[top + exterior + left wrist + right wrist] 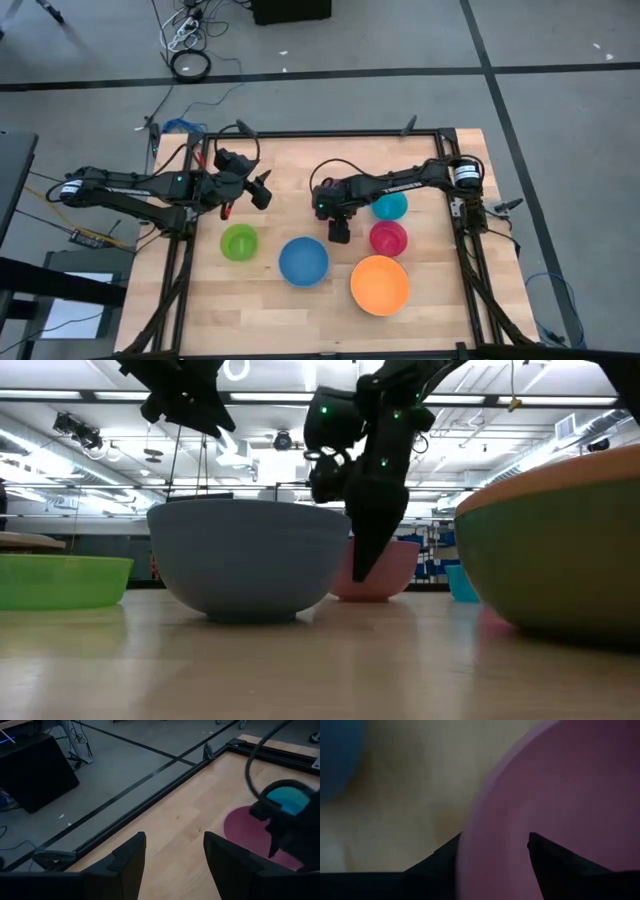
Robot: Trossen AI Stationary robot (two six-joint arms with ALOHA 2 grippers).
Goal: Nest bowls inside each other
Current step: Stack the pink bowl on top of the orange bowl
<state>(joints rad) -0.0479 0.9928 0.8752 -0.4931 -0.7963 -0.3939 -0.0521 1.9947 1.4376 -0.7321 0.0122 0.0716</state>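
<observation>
Right gripper [340, 236], fingers spread astride pink bowl [560, 805] rim, at 9 o'clock of magenta-red bowl [388, 238]. Next: close, lift. Left gripper [262, 190] waits, fingers apart.

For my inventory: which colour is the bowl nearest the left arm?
Lime green; the high view shows it best.

Low view, taken from the round blue plastic bowl [248, 560] at centre:
- Lime green plastic bowl [62, 581], left of it.
- Pink plastic bowl [385, 570], behind it to the right.
- Right gripper [365, 565], dark, pointing down between blue and pink bowls.
- Cyan plastic bowl [462, 582], farther right.
- Orange bowl, nearest, far right.
- Left gripper [185, 400], high above.
</observation>
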